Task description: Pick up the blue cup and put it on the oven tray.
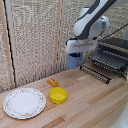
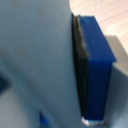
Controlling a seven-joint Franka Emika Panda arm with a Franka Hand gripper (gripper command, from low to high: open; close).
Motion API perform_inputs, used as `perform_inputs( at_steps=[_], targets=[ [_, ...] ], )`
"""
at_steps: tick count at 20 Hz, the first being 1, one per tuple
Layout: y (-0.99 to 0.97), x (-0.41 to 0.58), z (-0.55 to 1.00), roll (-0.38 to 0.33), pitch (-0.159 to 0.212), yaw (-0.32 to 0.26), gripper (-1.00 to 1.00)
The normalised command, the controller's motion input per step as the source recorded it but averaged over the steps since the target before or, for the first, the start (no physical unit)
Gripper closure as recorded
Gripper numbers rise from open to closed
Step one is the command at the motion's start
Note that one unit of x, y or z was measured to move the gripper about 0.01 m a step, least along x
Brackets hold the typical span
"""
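The blue cup [image 1: 74, 63] hangs in the air above the wooden table, held from above by my gripper [image 1: 77, 54], which is shut on it. It is a short way from the oven tray [image 1: 107, 61], on the side towards the exterior view's left. The tray is a rack of thin metal bars sticking out of a dark toaster oven. In the wrist view the cup's pale blue wall [image 2: 35, 55] fills most of the picture, with a blue finger [image 2: 97, 65] and its dark pad pressed against it. The cup's handle does not show.
A small yellow bowl [image 1: 58, 95] with an orange object just behind it sits on the table [image 1: 90, 105]. A round patterned white plate [image 1: 24, 102] lies at the exterior view's left. Woven screens stand behind. The toaster oven [image 1: 117, 47] stands at the right.
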Motion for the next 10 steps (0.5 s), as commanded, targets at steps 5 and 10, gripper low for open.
perform_inputs(
  at_steps=[5,10],
  targets=[
    [-0.37,0.439,0.64,-0.033,0.012,-0.206,1.00],
    [-0.60,0.249,0.57,0.000,0.076,-0.192,1.00]
  ],
)
